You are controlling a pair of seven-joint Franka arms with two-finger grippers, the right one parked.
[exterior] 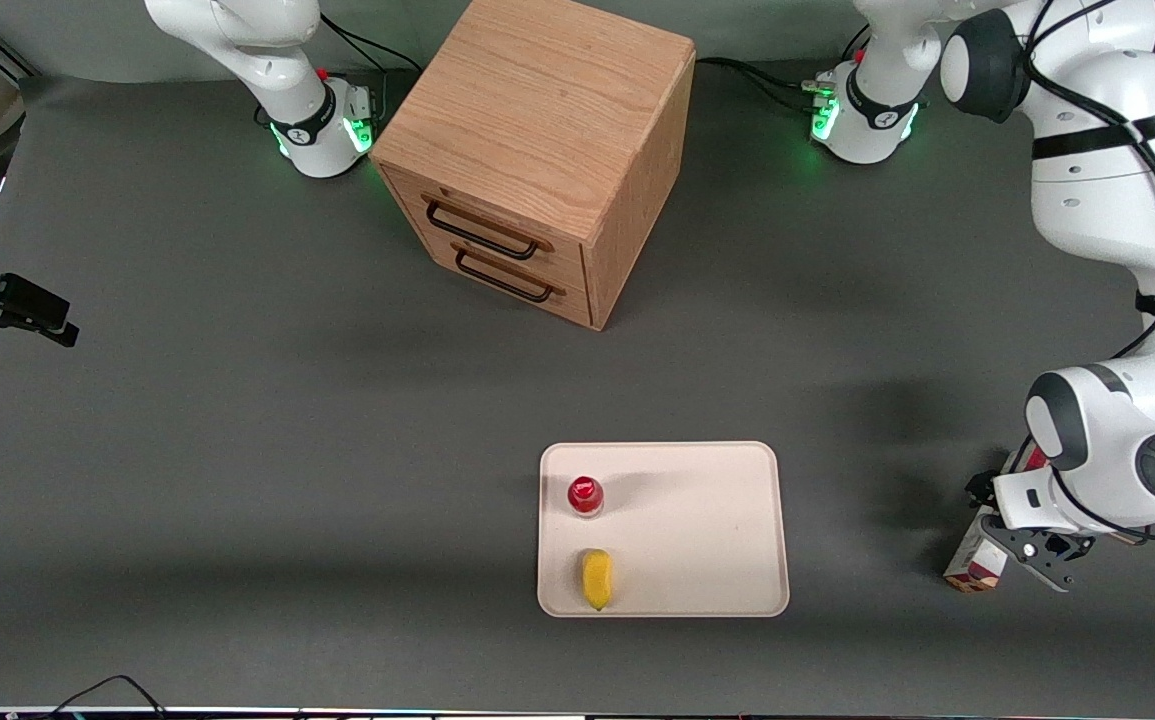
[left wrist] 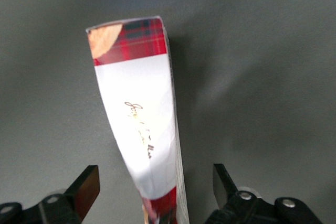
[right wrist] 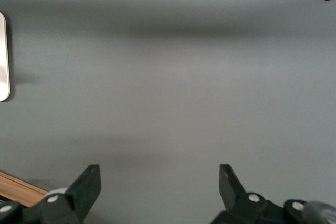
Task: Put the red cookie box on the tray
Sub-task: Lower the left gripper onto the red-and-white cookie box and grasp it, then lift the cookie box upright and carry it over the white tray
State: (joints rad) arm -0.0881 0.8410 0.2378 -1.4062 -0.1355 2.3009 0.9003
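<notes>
- My gripper [left wrist: 152,190] hangs low over the table [exterior: 237,420] at the working arm's end, right at the red cookie box [left wrist: 139,129]; in the front view it sits at [exterior: 1022,550], partly covering the box.
- From my wrist camera I see both fingers [left wrist: 86,187] spread wide, one on each side of the box, with a gap between each fingertip and the cardboard: released, nothing grasped.
- The red cookie box [exterior: 977,560] is on the grey table surface, well apart from the tray [exterior: 697,520] and off toward the working arm's end. Its white section with script lettering faces my wrist camera, with red plaid at the end away from my fingers.
- The tray lies flat on the table, nearer the front camera than the wooden drawer cabinet [exterior: 537,150].
- On the tray stand a small red-capped bottle [exterior: 585,495] and, nearer the front camera, a yellow object [exterior: 596,578]; the two are apart from each other.
</notes>
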